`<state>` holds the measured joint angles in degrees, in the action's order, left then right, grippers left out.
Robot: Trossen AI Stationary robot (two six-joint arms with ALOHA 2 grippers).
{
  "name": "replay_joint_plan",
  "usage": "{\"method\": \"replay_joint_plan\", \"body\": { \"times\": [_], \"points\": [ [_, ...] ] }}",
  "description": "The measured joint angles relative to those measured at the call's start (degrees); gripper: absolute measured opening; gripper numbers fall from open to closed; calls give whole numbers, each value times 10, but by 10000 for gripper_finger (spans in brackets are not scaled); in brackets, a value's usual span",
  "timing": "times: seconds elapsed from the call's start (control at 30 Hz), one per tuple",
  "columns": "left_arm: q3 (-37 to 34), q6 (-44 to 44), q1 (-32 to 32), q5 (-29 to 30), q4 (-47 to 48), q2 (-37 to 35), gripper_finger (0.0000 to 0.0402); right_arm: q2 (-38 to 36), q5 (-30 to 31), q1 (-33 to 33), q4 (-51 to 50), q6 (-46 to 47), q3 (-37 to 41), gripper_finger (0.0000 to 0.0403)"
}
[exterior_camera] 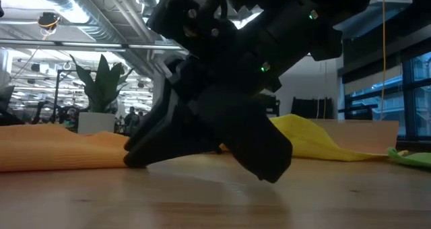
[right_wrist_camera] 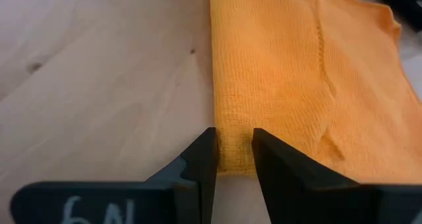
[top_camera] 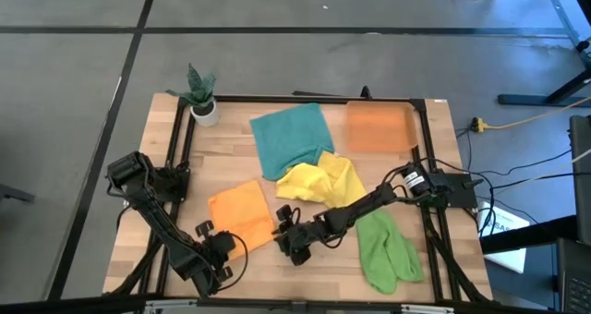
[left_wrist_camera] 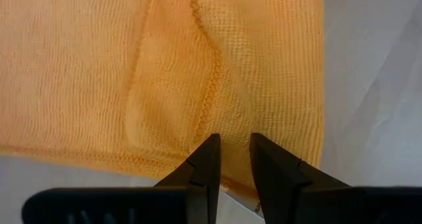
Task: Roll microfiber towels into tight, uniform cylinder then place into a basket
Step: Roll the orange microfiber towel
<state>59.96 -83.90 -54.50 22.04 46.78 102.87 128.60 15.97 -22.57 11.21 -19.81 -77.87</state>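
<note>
The orange towel [top_camera: 242, 216] lies flat on the wooden table [top_camera: 305, 268], toward the front and left of the other cloths. The left gripper [top_camera: 223, 252] sits at its front left corner; in the left wrist view its 2 fingers [left_wrist_camera: 204, 165] stand narrowly apart just over the towel's hemmed edge, not gripping it. The right gripper [top_camera: 283, 237] is at the orange towel's right edge, its 2 fingers [right_wrist_camera: 201, 159] also narrowly apart, around the folded edge of the cloth, not yet gripping it.

Right of the orange towel lies the crumpled yellow towel [top_camera: 320, 181]. Beyond that, farther back, lies the teal towel [top_camera: 291, 138], and right of the orange towel, past the right arm, the light green towel [top_camera: 386, 249]. The basket [top_camera: 379, 126] stands at the back, well apart from the orange towel, beside the teal one. A potted plant [top_camera: 200, 94] stands at the back left corner.
</note>
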Motion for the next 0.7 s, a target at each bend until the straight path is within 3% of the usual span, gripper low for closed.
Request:
{"method": "replay_joint_plan", "body": {
  "times": [0.4,0.7],
  "points": [
    [0,76,-5,46,7,-55,75,0,0,0,-2,2,0,101],
    [0,251,-67,88,-46,-54,75,0,0,0,-3,14,0,101]
  ]
}}
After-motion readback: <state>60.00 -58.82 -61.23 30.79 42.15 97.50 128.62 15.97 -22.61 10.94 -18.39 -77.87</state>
